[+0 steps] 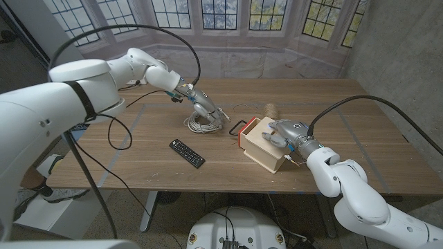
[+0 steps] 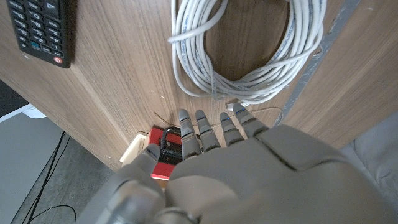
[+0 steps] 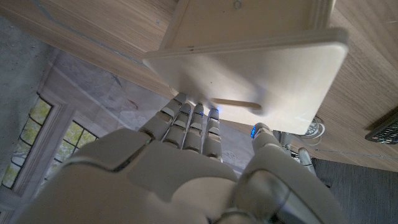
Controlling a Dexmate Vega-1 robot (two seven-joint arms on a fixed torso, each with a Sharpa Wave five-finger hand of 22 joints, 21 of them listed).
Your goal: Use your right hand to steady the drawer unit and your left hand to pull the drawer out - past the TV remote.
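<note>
The pale wooden drawer unit stands right of the table's middle, its red drawer front and black wire handle facing the left arm. My right hand rests on the unit's top, fingers spread against the wood and thumb off the edge. My left hand hovers over a white cable coil, fingers stretched toward the handle and holding nothing. The black TV remote lies nearer the front edge, left of the unit; it also appears in the left wrist view.
A spool of twine stands just behind the unit. The cable coil lies under my left hand, just left of the table's middle. Tape lines mark the tabletop. A wall with windows lies beyond the far edge.
</note>
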